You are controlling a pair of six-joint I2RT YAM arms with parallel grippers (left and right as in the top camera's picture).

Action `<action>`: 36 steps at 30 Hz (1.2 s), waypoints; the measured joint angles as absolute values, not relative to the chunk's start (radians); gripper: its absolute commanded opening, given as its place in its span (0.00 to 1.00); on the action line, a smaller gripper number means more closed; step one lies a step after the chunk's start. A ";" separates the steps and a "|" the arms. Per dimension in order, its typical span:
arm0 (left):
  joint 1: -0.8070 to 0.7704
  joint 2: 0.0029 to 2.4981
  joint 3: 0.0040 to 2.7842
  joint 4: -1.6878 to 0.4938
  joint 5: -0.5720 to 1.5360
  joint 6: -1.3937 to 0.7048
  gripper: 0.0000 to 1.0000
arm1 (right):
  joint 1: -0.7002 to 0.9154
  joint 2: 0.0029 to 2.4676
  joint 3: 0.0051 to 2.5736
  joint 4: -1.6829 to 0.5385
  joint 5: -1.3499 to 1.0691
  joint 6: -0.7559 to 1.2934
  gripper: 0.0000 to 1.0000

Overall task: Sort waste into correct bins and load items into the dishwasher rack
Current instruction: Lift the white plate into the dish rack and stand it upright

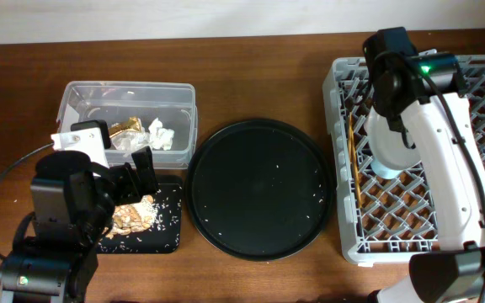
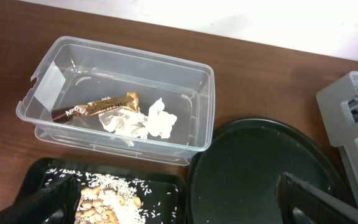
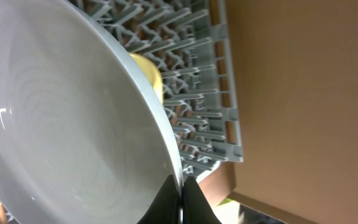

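**Loading the plate.** We are holding the pale grey-white round plate (image 3: 73, 124) over the large grey plastic lattice rack (image 1: 343, 227), with the right gripper (image 3: 180, 186) pinched shut on its thin rim. To seat it well, we are judging that the plate should go in upright, its edge slid between two rows of pegs. It should stay clear of the yellow rounded bowl (image 3: 149, 78) just behind it and the two thin wooden chopsticks (image 1: 354, 160) lying in the rack. We cannot tell whether the lower edge is touching the grid, as the arm is hiding it. The plate's surface is looking smooth and glossy, so a slow release seems wise.

The left gripper (image 2: 182, 199) is hanging fully spread and empty above the shallow black rectangular tray (image 2: 166, 186), which is carrying tan crumbly scraps (image 2: 104, 208). Beside it, the clear rectangular plastic tub (image 2: 207, 93) is holding a shiny gold-brown wrapper (image 2: 101, 107) and crumpled white tissue (image 2: 145, 123).
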State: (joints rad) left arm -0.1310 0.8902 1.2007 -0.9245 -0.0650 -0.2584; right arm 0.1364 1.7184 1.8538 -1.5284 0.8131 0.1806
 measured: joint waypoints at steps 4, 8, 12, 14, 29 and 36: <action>-0.131 0.890 1.201 -0.925 -0.065 -0.259 0.99 | 0.136 1.738 1.838 -1.528 0.784 0.180 0.04; -0.131 0.890 1.201 -0.925 -0.065 -0.258 0.99 | 0.140 1.761 1.801 -1.521 0.768 0.180 0.04; -0.131 0.890 1.201 -0.925 -0.065 -0.259 1.00 | 0.159 1.770 1.773 -1.502 0.744 0.181 0.04; -0.131 0.890 1.201 -0.925 -0.065 -0.258 0.99 | 0.173 1.770 1.770 -1.491 0.725 0.181 0.04; -0.131 0.890 1.201 -0.925 -0.065 -0.258 0.99 | 0.211 1.770 1.769 -1.443 0.559 0.180 0.40; -0.131 0.890 1.201 -0.925 -0.065 -0.259 0.99 | 0.211 1.770 1.769 -1.377 0.440 0.183 0.78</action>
